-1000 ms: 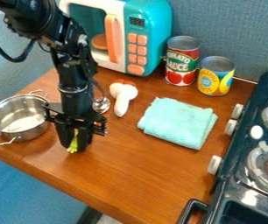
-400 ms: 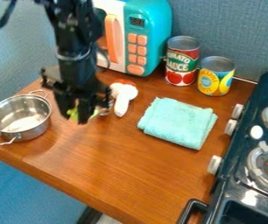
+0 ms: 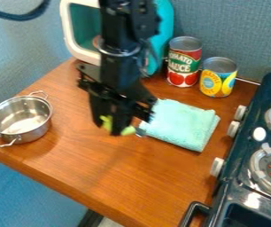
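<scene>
Green item point(image 3: 128, 131), ID unclear, gripped approx. mid-length by end effector point(image 3: 110, 124), prob. for balance, above worktop point(image 3: 117, 177), btwn steel pot point(image 3: 34, 133) at left & folded cloth point(image 3: 182, 124) at right.

Two-handled metal pot point(image 3: 21, 119) standing on a wooden table point(image 3: 132, 177), folded turquoise cloth point(image 3: 182, 124), red-labelled can point(image 3: 184, 62) beside a yellow-labelled can point(image 3: 218, 77), teal-and-white toy microwave point(image 3: 84, 26) at the back, dark toy stove point(image 3: 239, 170) at right.

On the wooden bench point(image 3: 117, 177) I see a pot point(image 3: 28, 132) at left, a folded towel point(image 3: 185, 126) toward the right, and two cans point(image 3: 184, 66) beside a microwave point(image 3: 165, 22) on the far side.
</scene>
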Controlling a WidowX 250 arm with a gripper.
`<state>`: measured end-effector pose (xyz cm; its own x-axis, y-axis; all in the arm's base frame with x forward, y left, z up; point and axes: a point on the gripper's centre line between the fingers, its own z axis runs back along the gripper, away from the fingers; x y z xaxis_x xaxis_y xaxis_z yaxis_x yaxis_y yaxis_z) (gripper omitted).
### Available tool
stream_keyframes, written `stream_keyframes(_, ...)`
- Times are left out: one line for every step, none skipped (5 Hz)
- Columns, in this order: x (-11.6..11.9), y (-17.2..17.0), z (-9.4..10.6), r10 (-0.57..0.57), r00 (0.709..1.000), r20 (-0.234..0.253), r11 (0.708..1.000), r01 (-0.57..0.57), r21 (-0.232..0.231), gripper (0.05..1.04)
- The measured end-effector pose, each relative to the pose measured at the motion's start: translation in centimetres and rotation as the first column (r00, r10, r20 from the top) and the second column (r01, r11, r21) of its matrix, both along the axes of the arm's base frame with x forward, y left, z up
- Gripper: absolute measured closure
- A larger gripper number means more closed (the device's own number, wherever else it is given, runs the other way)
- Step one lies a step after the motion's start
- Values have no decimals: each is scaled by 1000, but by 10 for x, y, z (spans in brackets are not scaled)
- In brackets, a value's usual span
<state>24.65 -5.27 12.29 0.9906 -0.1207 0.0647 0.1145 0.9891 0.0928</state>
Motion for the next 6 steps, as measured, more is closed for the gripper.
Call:
stream_keyframes(-3, -21, 6, -80, 997, -8, 996, 80, -33, 682)
stream_keyframes(-6, -32, 10, -141, 990, -17, 990, 140, -35, 682)
stream_keyframes(-7, -35, 5, -155, 987, -42, 987, 154, -45, 682)
stream_keyframes(-9, -28, -7, -137, 986, -98, 989, 130, -68, 682)
stream_keyframes(-10, -10, -31, -89, 980, -181, 992, 71, -102, 682)
stream_keyframes(-13, -5, -52, -72, 956, -285, 989, 30, -148, 682)
